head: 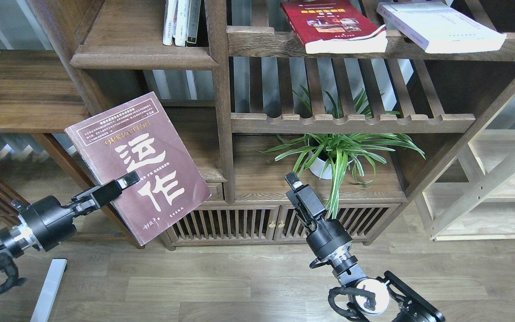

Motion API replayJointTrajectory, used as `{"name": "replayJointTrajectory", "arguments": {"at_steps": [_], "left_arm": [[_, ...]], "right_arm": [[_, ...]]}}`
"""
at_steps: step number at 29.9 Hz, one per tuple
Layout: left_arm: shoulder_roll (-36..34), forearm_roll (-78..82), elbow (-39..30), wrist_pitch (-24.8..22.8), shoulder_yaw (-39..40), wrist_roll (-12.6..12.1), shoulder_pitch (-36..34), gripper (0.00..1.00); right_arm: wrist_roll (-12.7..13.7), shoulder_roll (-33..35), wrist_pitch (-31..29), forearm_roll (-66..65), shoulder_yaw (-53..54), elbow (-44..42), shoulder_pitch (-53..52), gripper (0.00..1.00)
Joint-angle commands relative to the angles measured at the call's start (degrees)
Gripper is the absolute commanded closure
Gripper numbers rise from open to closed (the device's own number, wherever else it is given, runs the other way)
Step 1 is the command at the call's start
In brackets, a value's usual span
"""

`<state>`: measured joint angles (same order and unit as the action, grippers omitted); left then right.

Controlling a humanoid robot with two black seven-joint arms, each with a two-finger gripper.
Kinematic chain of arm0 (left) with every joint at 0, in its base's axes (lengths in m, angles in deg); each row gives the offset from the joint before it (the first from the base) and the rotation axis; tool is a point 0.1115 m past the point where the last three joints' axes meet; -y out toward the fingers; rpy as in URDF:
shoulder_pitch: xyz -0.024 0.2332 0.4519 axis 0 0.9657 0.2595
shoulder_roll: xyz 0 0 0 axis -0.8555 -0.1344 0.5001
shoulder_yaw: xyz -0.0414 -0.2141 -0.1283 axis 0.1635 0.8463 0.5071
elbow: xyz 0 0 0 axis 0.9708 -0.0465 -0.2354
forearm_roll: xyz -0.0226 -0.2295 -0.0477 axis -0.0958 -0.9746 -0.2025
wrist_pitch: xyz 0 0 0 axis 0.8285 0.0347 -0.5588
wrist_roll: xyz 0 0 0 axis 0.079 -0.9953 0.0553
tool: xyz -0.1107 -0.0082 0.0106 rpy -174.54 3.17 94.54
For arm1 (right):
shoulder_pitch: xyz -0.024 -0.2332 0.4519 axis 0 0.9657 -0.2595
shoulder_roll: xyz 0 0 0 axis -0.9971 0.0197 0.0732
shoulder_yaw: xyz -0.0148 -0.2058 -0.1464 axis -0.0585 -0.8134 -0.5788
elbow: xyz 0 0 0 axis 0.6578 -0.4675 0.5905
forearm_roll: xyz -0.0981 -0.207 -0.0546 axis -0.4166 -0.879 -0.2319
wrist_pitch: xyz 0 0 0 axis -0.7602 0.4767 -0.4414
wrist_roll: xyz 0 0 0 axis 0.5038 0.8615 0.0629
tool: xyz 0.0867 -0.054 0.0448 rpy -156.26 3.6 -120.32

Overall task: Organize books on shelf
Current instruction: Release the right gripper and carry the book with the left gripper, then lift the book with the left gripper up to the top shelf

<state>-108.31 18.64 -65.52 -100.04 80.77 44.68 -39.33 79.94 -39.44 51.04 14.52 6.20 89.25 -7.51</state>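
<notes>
My left gripper point(125, 182) is shut on the lower left edge of the maroon book point(137, 164) with big white characters, holding it tilted in the air in front of the lower left bay. The solid dark-brown shelf point(143, 56) with the rounded front edge is above it at upper left. The red book point(333, 24) and the white book point(441, 26) lie flat on the upper slatted rack at the right. My right gripper point(292, 181) hangs in front of the cabinet, seen edge-on, holding nothing visible.
Several thin upright books point(181, 20) stand at the right end of the solid shelf. A potted green plant point(335, 150) sits in the middle bay just behind my right gripper. A pale wood unit point(499, 188) stands at the right. Wood floor lies below.
</notes>
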Motion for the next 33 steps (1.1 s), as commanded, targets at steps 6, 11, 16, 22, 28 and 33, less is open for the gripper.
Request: {"name": "replayJointTrajectory", "arguments": {"at_steps": [6, 11, 16, 22, 28, 33], "left_arm": [[1.5, 6.0, -5.4, 0.0, 10.4, -0.5, 4.5, 0.98], [2.3, 12.1, -5.5, 0.0, 17.1, -0.7, 4.5, 0.98], [2.4, 15.9, -5.8, 0.0, 20.9, -3.5, 4.5, 0.98], [4.4, 19.9, -5.9, 0.0, 25.6, -6.1, 4.3, 0.98], [4.4, 20.0, -6.6, 0.0, 28.7, -10.4, 3.7, 0.98], [4.3, 20.0, -7.1, 0.0, 30.9, -10.9, 2.8, 0.98]], "right_arm": [[0.0, 0.0, 0.0, 0.1, 0.0, -0.6, 0.0, 0.01], [0.0, 0.0, 0.0, 0.4, 0.0, -1.0, -0.1, 0.01], [-0.1, 0.0, 0.0, 0.4, -0.1, -1.3, -0.1, 0.01], [-0.1, 0.0, 0.0, 0.4, -0.1, -1.4, -0.2, 0.01], [-0.2, 0.0, 0.0, 0.4, -0.1, -1.4, -0.1, 0.01], [-0.2, 0.0, 0.0, 0.4, -0.1, -1.4, -0.1, 0.01]]}}
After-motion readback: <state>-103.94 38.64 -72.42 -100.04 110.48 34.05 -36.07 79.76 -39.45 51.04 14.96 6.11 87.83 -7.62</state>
